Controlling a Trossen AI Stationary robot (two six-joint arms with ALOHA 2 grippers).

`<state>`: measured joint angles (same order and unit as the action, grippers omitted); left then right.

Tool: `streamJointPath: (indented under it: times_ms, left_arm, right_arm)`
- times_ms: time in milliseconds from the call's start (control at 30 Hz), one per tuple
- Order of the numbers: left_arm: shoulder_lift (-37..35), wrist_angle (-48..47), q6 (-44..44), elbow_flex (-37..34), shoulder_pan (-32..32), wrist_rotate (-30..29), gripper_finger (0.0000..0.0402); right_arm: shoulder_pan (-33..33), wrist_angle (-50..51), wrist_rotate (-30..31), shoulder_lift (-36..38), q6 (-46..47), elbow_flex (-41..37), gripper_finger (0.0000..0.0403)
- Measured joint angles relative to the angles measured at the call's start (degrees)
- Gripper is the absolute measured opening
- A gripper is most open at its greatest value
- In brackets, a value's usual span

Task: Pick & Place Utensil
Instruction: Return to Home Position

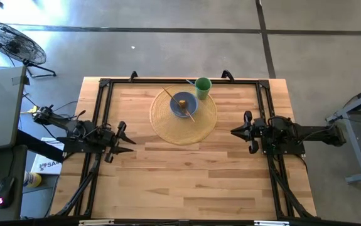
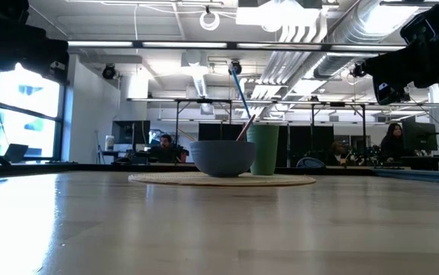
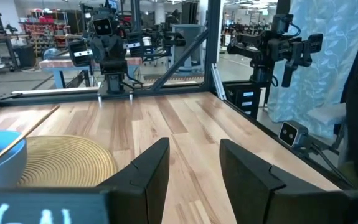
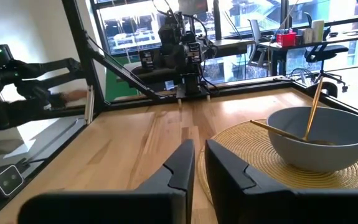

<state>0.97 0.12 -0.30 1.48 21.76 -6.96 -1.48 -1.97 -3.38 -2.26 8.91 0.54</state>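
A blue-grey bowl (image 1: pixel 183 104) stands on a round woven placemat (image 1: pixel 167 122) at the far middle of the table. Thin wooden sticks (image 4: pixel 313 111) lean inside the bowl and over its rim. Behind it a green cup (image 1: pixel 203 87) stands on the mat's far edge, with a blue utensil (image 2: pixel 239 85) sticking up out of it. My left gripper (image 1: pixel 127 140) hovers open at the table's left side, level, nothing between its fingers (image 3: pixel 150 171). My right gripper (image 1: pixel 233 132) hovers shut at the right side, pointing level toward the left.
A black frame rail (image 1: pixel 180 81) runs around the tabletop's far and side edges. Bare wood (image 1: pixel 186 182) stretches from the mat to the near edge. Beyond the table are a floor fan (image 1: pixel 14 43) and desks with seated people (image 2: pixel 393 141).
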Motion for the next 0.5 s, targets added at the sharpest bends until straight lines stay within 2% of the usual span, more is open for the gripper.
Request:
streamJointPath:
  times_ms: [300,500]
  left_arm:
    - [0.0,-0.1,0.0,0.0,0.0,0.0,0.0138]
    - [3.1,0.3,-0.1,0.0,0.4,0.0,0.0138]
  right_arm:
    - [0.0,0.0,0.0,0.0,0.0,0.0,0.0034]
    - [0.0,0.0,0.0,0.0,0.0,0.0,0.0032]
